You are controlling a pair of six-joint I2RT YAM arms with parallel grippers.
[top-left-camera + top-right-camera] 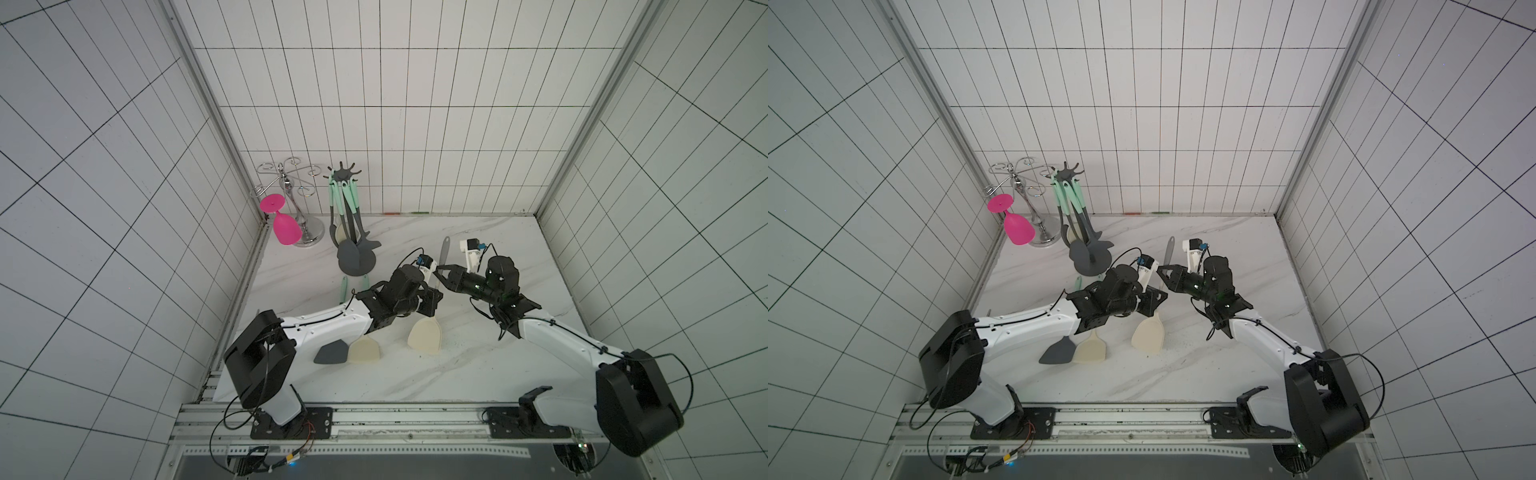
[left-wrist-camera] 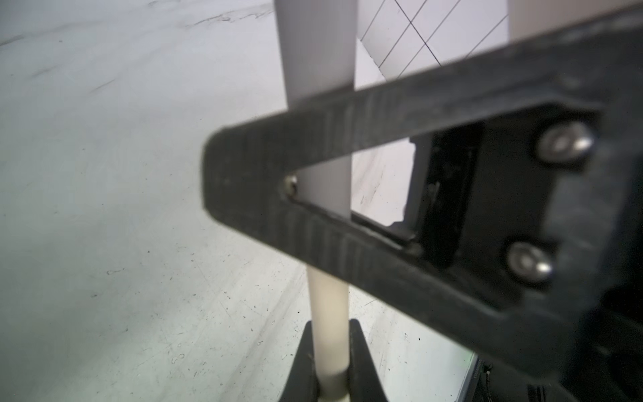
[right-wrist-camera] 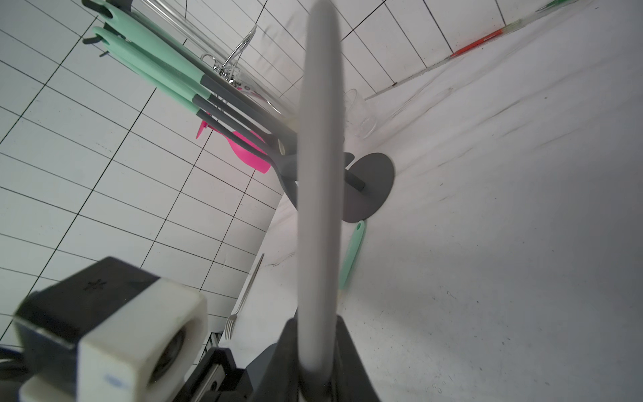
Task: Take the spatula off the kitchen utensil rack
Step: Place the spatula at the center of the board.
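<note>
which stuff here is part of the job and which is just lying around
Job: held spatula, rack, left claw, right claw.
Lying about: pink glass, glass holder, dark loose spatula, pale loose spatula, fork.

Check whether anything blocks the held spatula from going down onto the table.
Nothing visible does. The spatula, pinched by the left end effector, has bare table around its blade; the grey spatula and cream spatula lie apart from it.

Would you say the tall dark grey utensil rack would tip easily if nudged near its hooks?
Probably: the dark grey utensil rack is a thin pole on a flat round base. Its mint-handled utensils hang on one side, likely unbalancing it.
</note>
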